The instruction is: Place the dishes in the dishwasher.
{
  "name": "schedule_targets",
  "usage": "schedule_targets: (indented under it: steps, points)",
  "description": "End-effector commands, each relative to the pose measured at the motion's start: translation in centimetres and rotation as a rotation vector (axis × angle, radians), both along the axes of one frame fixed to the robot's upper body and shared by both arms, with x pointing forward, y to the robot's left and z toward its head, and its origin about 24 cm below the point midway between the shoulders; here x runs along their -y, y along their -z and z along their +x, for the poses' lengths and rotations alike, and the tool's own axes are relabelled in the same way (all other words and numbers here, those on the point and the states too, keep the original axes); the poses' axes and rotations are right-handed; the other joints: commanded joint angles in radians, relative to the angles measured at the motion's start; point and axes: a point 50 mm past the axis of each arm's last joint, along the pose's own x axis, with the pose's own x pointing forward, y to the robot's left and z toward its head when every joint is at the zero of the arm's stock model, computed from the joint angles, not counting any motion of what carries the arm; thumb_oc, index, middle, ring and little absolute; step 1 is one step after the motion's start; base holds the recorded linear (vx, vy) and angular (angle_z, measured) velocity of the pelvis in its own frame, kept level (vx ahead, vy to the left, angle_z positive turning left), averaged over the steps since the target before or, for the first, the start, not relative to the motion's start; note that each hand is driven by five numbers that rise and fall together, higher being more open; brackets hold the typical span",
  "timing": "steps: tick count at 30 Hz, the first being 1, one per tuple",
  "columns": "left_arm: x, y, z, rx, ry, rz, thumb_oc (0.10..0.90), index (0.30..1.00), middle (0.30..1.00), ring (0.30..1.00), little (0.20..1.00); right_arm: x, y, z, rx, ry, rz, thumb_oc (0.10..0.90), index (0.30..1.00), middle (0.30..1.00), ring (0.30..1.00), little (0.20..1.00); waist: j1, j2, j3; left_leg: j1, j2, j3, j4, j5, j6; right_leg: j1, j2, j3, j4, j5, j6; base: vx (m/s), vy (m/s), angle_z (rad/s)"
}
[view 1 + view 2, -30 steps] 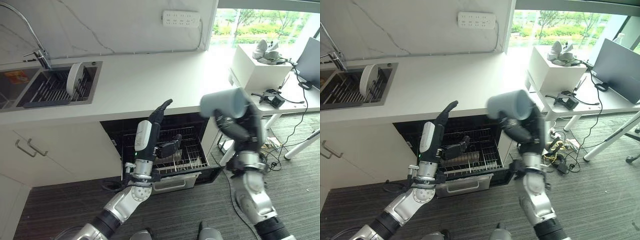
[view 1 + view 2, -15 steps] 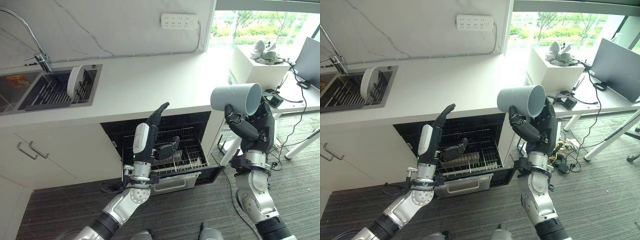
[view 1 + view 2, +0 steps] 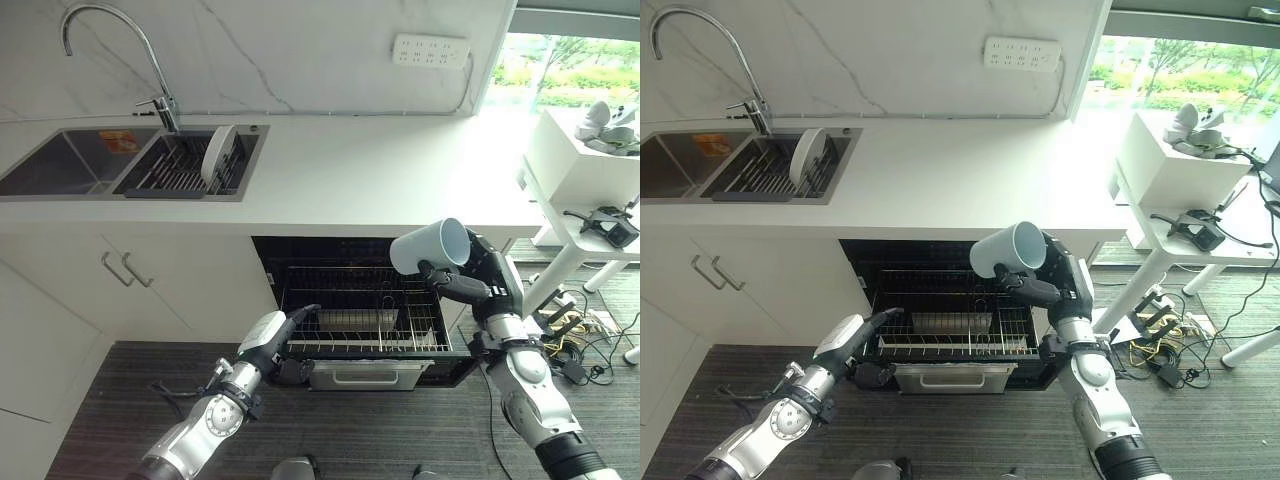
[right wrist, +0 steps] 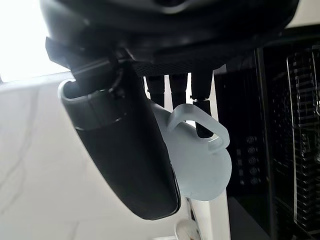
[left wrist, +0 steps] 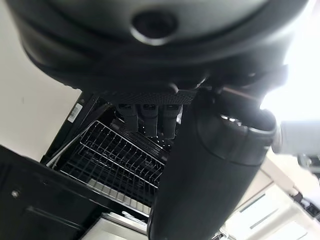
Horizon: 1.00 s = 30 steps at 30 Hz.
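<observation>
The right hand (image 3: 478, 283) has its fingers curled round a pale blue-grey mug (image 3: 430, 246), held in the air above the right front corner of the open dishwasher (image 3: 365, 310). The mug is tilted on its side: its long axis slants up and to the right, with the open mouth facing the right and the closed base toward the left. The right wrist view adds what the head views hide, a looped handle on the mug (image 4: 200, 150) with a finger passing by it, and a smooth glossy glaze.

The dishwasher's wire rack (image 3: 950, 325) is pulled out over the lowered door, a grid of thin metal rods with a low rectangular basket in its middle.

The left hand (image 3: 275, 335) hangs low just beside the rack's front left corner, fingers straight and relaxed, holding nothing; its own wrist view shows the fingers (image 5: 147, 117) in a row pointing at the rack.

Up on the white countertop (image 3: 380, 175), 1 white round plate (image 3: 216, 157) stands on edge in the ribbed drainer of the steel sink (image 3: 60, 170), under a curved tap (image 3: 110, 45).
</observation>
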Motion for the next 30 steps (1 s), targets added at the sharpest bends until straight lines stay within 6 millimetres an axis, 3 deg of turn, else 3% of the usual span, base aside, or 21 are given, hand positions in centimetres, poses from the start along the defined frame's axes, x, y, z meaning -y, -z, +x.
schedule_targets:
  steps: [1, 8, 13, 20, 30]
  points:
    - [2.3, -5.5, 2.6, 0.256, 0.133, -0.039, 0.800, 0.900, 0.900, 0.900, 0.900, 0.7, -6.0, 1.9, 0.266, -0.022, -0.059, 0.400, 0.300, 0.300, 0.300, 0.300, -0.006, 0.013, 0.003, 0.091, 0.048, 0.024, -0.058, -0.085, -0.030, 0.014, 0.027, -0.020, 0.107, -0.197, 0.003, 0.05, -0.004, 0.25]
    - [2.1, -6.5, 2.9, 0.294, 0.188, 0.027, 0.800, 0.900, 0.900, 0.900, 0.900, 1.6, -6.0, 2.8, 0.207, -0.017, -0.207, 0.400, 0.300, 0.300, 0.300, 0.300, 0.018, 0.040, 0.043, 0.059, 0.037, -0.032, -0.058, -0.056, -0.038, 0.023, 0.044, -0.043, 0.107, -0.199, -0.017, 0.03, 0.003, 0.21]
    - [2.2, -6.9, 2.8, 0.297, 0.238, 0.047, 0.800, 0.900, 0.900, 0.900, 0.900, 3.3, -4.4, 3.8, 0.104, 0.057, -0.309, 0.400, 0.300, 0.300, 0.300, 0.300, 0.035, 0.058, 0.056, 0.040, 0.021, -0.050, -0.058, -0.047, -0.041, 0.021, 0.041, -0.049, 0.107, -0.198, -0.018, 0.01, 0.005, 0.19]
    - [2.1, -7.1, 2.4, 0.283, 0.278, 0.057, 0.800, 0.900, 0.900, 0.900, 0.900, 5.1, -2.4, 3.8, -0.017, 0.081, -0.424, 0.400, 0.300, 0.300, 0.300, 0.300, 0.038, 0.078, 0.065, 0.041, 0.007, -0.053, -0.058, -0.043, -0.037, 0.023, 0.035, -0.042, 0.107, -0.191, -0.015, 0.04, 0.016, 0.03]
    - [1.9, -8.9, 3.2, 0.339, 0.316, 0.069, 0.800, 0.900, 0.900, 0.900, 0.900, 8.4, -2.7, 5.1, -0.133, 0.141, -0.570, 0.400, 0.300, 0.300, 0.300, 0.300, 0.042, 0.115, 0.120, -0.005, -0.017, -0.062, -0.058, -0.025, -0.032, -0.015, 0.030, -0.027, 0.107, -0.177, -0.012, -0.02, 0.010, 0.01]
